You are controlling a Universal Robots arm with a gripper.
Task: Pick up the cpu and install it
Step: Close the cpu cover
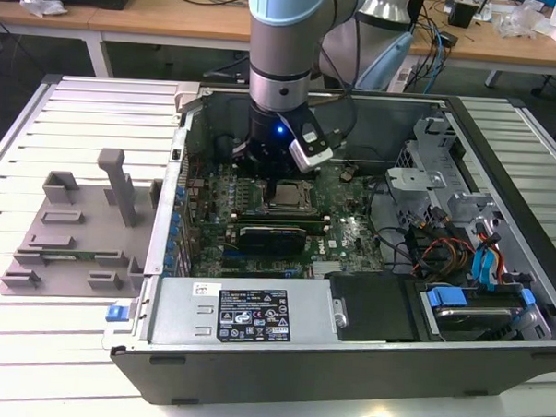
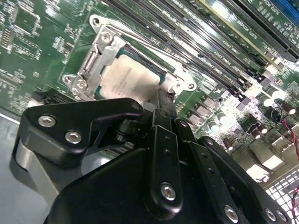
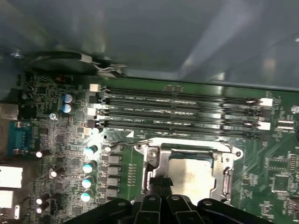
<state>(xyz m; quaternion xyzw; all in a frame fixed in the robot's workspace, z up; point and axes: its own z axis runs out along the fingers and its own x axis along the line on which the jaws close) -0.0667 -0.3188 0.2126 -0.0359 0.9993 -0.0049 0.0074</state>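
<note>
The cpu (image 3: 189, 175) lies flat in its metal socket frame (image 3: 153, 161) on the green motherboard (image 3: 121, 158), and the faint print on its silver top is too small to read. In the first wrist view the hand (image 3: 159, 183) hangs just at the chip's edge, its black fingertips pressed together with nothing between them. On the bench (image 1: 69, 347), the open computer case (image 1: 299, 371) bears a black-and-white label (image 1: 255, 314) whose text is illegible.

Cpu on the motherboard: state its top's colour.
The small square cpu is pale silver, clearest in the second wrist view.
</note>
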